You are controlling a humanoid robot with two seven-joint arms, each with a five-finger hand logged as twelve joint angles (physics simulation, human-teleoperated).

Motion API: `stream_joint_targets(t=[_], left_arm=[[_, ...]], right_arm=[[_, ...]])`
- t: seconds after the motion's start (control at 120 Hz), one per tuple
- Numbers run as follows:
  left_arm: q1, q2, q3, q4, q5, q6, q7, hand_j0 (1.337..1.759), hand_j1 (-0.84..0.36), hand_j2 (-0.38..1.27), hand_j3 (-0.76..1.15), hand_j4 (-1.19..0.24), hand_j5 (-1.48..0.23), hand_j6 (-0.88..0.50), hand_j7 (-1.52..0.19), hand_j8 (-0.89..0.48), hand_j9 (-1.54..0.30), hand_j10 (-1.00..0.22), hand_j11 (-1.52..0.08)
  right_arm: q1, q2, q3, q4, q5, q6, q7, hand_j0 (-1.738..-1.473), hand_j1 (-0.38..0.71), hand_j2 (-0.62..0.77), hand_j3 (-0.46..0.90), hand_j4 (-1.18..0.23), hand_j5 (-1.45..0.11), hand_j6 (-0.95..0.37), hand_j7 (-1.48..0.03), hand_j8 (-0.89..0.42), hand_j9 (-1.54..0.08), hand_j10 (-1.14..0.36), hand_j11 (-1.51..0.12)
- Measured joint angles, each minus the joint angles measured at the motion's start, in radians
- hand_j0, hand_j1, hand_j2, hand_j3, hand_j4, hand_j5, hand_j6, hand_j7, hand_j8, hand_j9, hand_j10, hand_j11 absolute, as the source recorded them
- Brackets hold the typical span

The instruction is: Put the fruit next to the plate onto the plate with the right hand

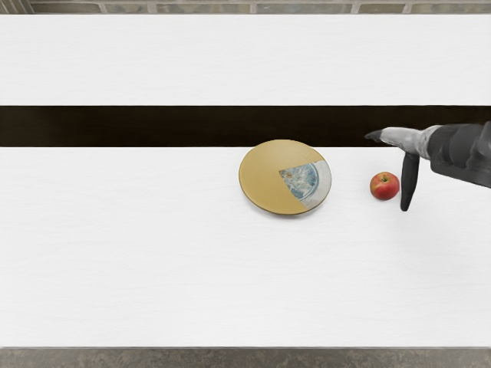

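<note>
A small red apple (pixel 384 185) sits on the white table, a short way right of the plate. The round plate (pixel 268 178) is mustard yellow with a blue-grey wedge on its right side, and nothing lies on it. My right hand (pixel 399 165) comes in from the right edge and hovers just right of and above the apple. Its fingers are spread: one dark finger (pixel 408 182) points down beside the apple, another (pixel 375 136) points left. It holds nothing and does not touch the apple.
The white table (pixel 153 253) stretches wide to the left and toward the front. A dark gap (pixel 153 126) runs across behind the plate, with another white surface (pixel 230 61) beyond it.
</note>
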Motion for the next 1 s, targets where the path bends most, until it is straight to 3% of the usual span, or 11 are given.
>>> stream_joint_targets(t=[0.167, 0.433, 0.708, 1.0], left_arm=[[0.0, 0.0, 0.0, 0.0, 0.0, 0.0, 0.0, 1.658, 0.35, 0.0, 0.0, 0.0, 0.0, 0.0, 0.0, 0.0, 0.0, 0.0, 0.0], [0.0, 0.0, 0.0, 0.0, 0.0, 0.0, 0.0, 1.658, 0.35, 0.0, 0.0, 0.0, 0.0, 0.0, 0.0, 0.0, 0.0, 0.0, 0.0], [0.0, 0.0, 0.0, 0.0, 0.0, 0.0, 0.0, 1.658, 0.35, 0.0, 0.0, 0.0, 0.0, 0.0, 0.0, 0.0, 0.0, 0.0, 0.0], [0.0, 0.0, 0.0, 0.0, 0.0, 0.0, 0.0, 1.658, 0.35, 0.0, 0.0, 0.0, 0.0, 0.0, 0.0, 0.0, 0.0, 0.0, 0.0]], right_arm=[[-0.051, 0.047, -0.002, -0.016, -0.046, -0.071, -0.006, -1.658, -0.33, 0.0, 0.0, -0.02, -0.02, -0.02, -0.02, -0.02, -0.02, -0.02, -0.02], [-0.066, 0.092, -0.02, -0.064, -0.066, -0.092, -0.016, -1.658, -0.33, 0.0, 0.0, -0.02, -0.03, -0.03, -0.03, -0.02, -0.03, -0.02, -0.03], [-0.082, 0.139, -0.023, -0.079, -0.116, -0.152, -0.016, -1.658, -0.16, -0.03, 0.0, -0.16, -0.2, -0.16, -0.2, -0.16, -0.2, -0.16, -0.2], [-0.091, 0.114, -0.05, -0.06, -0.132, -0.179, -0.016, -1.658, -0.11, -0.04, 0.0, -0.21, -0.26, -0.21, -0.26, -0.21, -0.26, -0.2, -0.26]])
